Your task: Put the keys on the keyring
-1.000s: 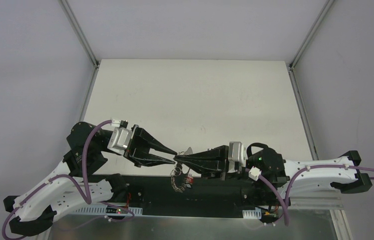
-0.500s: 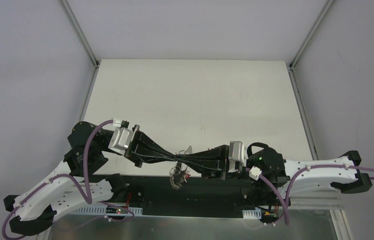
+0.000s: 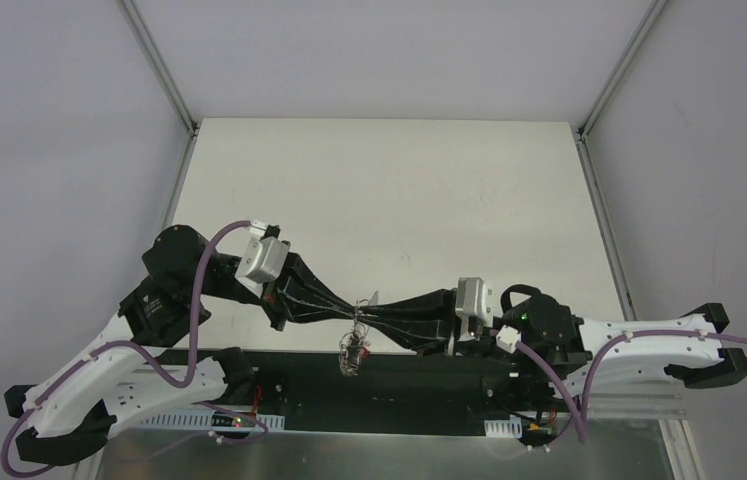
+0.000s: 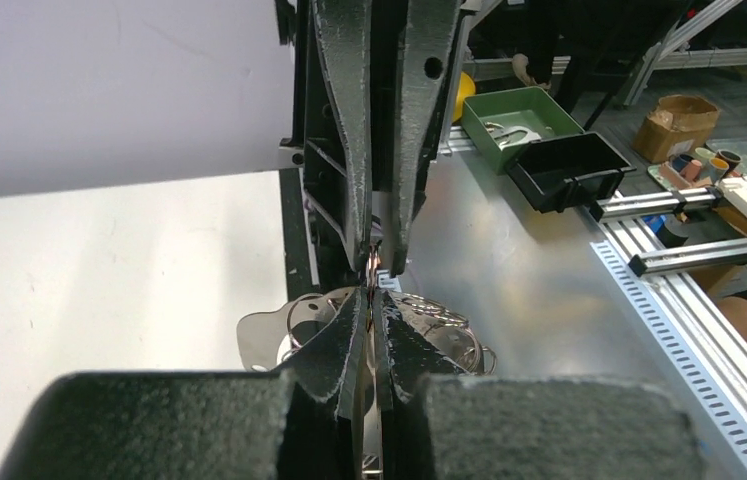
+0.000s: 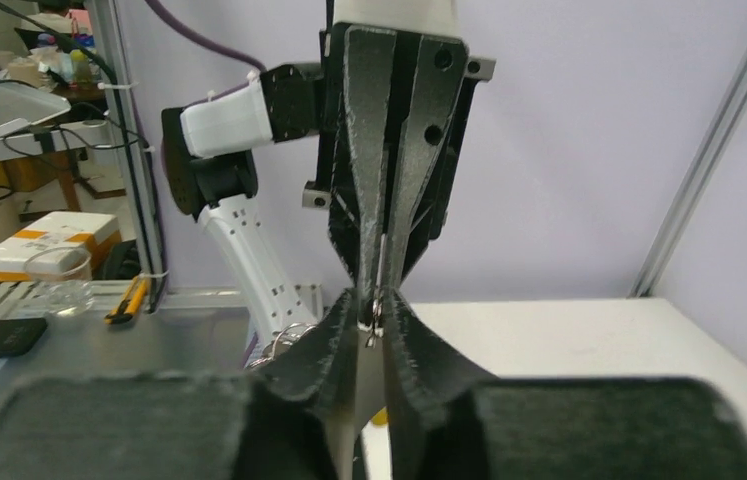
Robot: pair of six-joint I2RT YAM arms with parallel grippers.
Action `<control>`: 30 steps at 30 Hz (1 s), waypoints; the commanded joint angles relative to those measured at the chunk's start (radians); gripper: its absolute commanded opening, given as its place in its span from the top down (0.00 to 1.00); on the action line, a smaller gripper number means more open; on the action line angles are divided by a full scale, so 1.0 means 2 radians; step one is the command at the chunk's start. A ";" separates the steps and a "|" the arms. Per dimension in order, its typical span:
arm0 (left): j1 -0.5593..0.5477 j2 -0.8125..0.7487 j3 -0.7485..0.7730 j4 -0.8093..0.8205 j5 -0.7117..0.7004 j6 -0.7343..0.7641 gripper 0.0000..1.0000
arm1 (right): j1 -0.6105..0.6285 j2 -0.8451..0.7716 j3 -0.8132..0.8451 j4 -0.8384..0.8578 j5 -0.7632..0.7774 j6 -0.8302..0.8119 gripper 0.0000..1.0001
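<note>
My left gripper (image 3: 356, 311) and right gripper (image 3: 365, 315) meet tip to tip over the table's near edge, the left shut on thin metal of the keyring (image 3: 352, 350), the right starting to open. Its bunch of small silver keys and tags hangs below the tips. A silver key (image 3: 370, 299) sticks up behind them. In the left wrist view my left gripper (image 4: 375, 296) pinches a thin strip, with silver loops of the keyring (image 4: 449, 328) and a flat silver key (image 4: 259, 338) just beyond. In the right wrist view my right gripper (image 5: 375, 306) starts to let go of a small silver piece; loops of the keyring (image 5: 284, 340) show at the left.
The white table (image 3: 389, 200) stretches behind the grippers, with grey walls round it. Beyond the near edge lie a metal shelf (image 4: 509, 260), a green bin (image 4: 524, 125), a black bin (image 4: 569, 170) and a cardboard box (image 4: 684, 115).
My left gripper was open a second ago; it has closed against the right gripper's tips. The left wrist has turned a little and the hanging bunch has shifted slightly.
</note>
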 commanded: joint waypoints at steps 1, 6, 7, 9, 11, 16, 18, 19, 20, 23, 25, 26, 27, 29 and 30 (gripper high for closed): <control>-0.001 0.006 0.039 -0.038 -0.016 0.012 1.00 | 0.003 -0.031 0.035 -0.070 0.016 0.027 0.77; -0.001 0.014 0.048 -0.076 0.001 0.020 1.00 | 0.003 -0.046 0.067 -0.193 0.047 0.053 0.59; -0.001 0.017 0.052 -0.088 0.007 0.023 1.00 | 0.003 -0.046 0.080 -0.226 0.052 0.059 0.58; -0.002 0.026 0.059 -0.111 0.018 0.029 1.00 | 0.002 -0.042 0.114 -0.297 0.062 0.072 0.58; -0.001 0.034 0.063 -0.133 0.027 0.035 1.00 | 0.002 -0.034 0.143 -0.363 0.068 0.082 0.57; -0.001 0.052 0.072 -0.171 0.050 0.045 1.00 | -0.003 -0.003 0.204 -0.491 0.072 0.115 0.56; -0.001 0.061 0.078 -0.188 0.061 0.050 1.00 | -0.011 0.011 0.219 -0.520 0.059 0.130 0.56; -0.001 0.068 0.082 -0.198 0.065 0.052 1.00 | -0.018 0.018 0.228 -0.534 0.046 0.137 0.57; -0.001 0.073 0.085 -0.207 0.068 0.054 1.00 | -0.027 0.025 0.235 -0.545 0.028 0.145 0.57; -0.001 0.089 0.095 -0.239 0.072 0.064 1.00 | -0.057 0.047 0.254 -0.571 -0.025 0.164 0.59; -0.001 0.097 0.098 -0.258 0.069 0.081 1.00 | -0.074 0.059 0.262 -0.579 -0.044 0.173 0.60; -0.001 0.101 0.100 -0.267 0.068 0.087 1.00 | -0.082 0.064 0.264 -0.579 -0.057 0.178 0.60; -0.001 0.104 0.101 -0.275 0.067 0.091 1.00 | -0.092 0.068 0.266 -0.579 -0.074 0.183 0.60; -0.001 0.110 0.101 -0.288 0.065 0.097 1.00 | -0.114 0.076 0.268 -0.577 -0.117 0.198 0.60; -0.001 0.112 0.101 -0.294 0.060 0.102 1.00 | -0.126 0.077 0.267 -0.572 -0.136 0.206 0.60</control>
